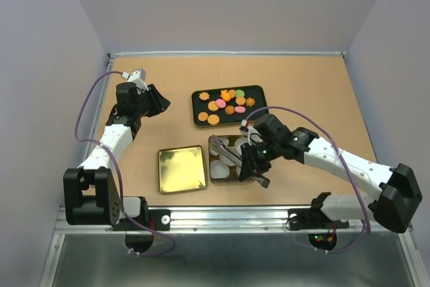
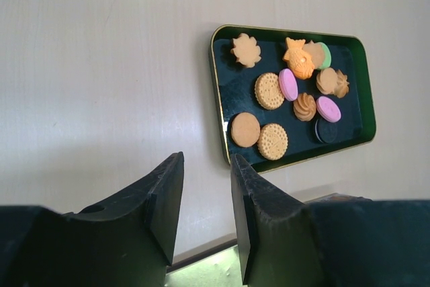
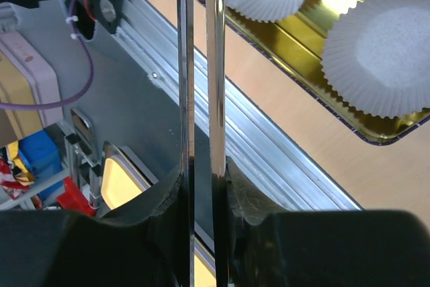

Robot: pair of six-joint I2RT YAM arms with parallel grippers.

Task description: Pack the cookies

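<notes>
Nearest, at centre: gold tin [image 1: 212, 178], lidless, filled with white pleated paper cups [image 1: 219, 166] and no cookie visible in any of them. Just left of it, slightly apart: gold lid [image 1: 181, 169], lying flat on the brown table [image 1: 302, 85]. Over the tin's near right part: right gripper [image 1: 254, 161], clamped on metal tongs [image 1: 227, 154] that reach leftward across the cups.

Farther back, centre: black tray [image 1: 257, 113] with a thin gold rim, carrying all the cookies [image 1: 225, 103]. Small flat pieces, mostly orange and tan, a few pink, one green, spread over the tray's left and middle. Far left, level with the tray and well apart from it: left gripper [image 1: 161, 104], hovering above bare table.

From the left wrist: left gripper [image 2: 205, 166] with jaws partly apart and nothing between them. Beyond it, the tray [image 2: 228, 92], with cookie [image 2: 269, 91] shapes plain — leaf, fish, swirl, dotted rounds, pink ovals, one dark round — mere coloured dots from above.

From the right wrist: right gripper [image 3: 201, 173] squeezing the tongs [image 3: 215, 65] until only a slim gap separates the blades — tips cut off at the top edge, so cannot tell whether anything is pinched. Behind them, a tin [image 3: 306, 28] corner with three cups [image 3: 393, 52].
</notes>
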